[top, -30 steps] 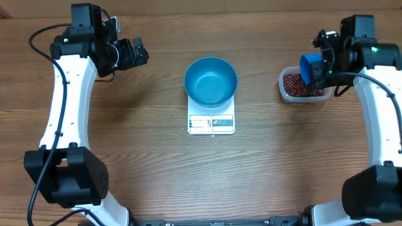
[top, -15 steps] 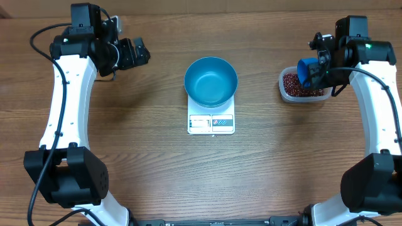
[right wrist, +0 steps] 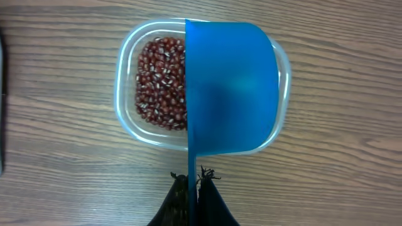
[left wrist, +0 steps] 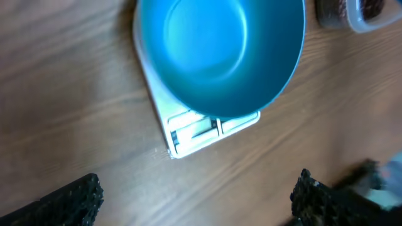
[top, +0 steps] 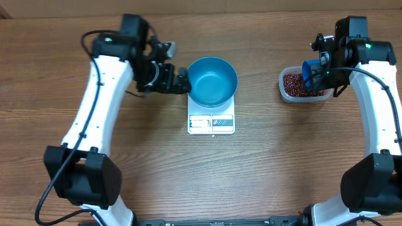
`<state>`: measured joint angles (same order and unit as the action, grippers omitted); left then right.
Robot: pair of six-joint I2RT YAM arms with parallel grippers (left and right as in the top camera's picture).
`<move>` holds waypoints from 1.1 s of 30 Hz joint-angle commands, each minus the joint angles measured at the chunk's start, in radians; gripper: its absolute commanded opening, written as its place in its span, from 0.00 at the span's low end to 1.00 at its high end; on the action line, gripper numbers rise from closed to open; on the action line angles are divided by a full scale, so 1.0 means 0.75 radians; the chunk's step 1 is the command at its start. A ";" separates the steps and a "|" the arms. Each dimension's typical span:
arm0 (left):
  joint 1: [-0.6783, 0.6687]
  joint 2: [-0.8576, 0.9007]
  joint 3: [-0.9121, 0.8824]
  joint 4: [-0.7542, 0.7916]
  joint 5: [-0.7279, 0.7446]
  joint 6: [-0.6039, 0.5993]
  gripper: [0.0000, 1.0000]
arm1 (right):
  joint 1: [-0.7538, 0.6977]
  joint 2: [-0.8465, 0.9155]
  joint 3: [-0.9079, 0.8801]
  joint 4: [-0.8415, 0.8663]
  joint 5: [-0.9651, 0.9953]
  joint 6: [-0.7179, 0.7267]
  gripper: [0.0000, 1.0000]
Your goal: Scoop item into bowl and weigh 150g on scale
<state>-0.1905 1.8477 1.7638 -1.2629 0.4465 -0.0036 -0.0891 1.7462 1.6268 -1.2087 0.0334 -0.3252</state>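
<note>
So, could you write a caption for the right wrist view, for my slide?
Right gripper holds blue scoop over clear tub of beans.

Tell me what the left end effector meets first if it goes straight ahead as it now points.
Probably the blue bowl on the scale: the open left end effector points at its near wall. Height is unclear, so it could pass over the rim.

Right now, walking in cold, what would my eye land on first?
The bright blue bowl sits empty on a white scale mid-table. At the table's right, the right gripper clamps a blue scoop over a clear tub of red-brown beans. The left gripper is open beside the bowl's left rim.
</note>
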 commanded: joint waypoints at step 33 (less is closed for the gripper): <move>-0.605 -0.038 -0.564 0.696 -0.536 -0.106 0.04 | 0.003 0.063 0.002 0.023 -0.017 0.021 0.04</move>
<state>-0.6300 1.8420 1.3697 -0.7750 0.0578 -0.0975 -0.0891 1.7599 1.6268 -1.1965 0.0296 -0.3141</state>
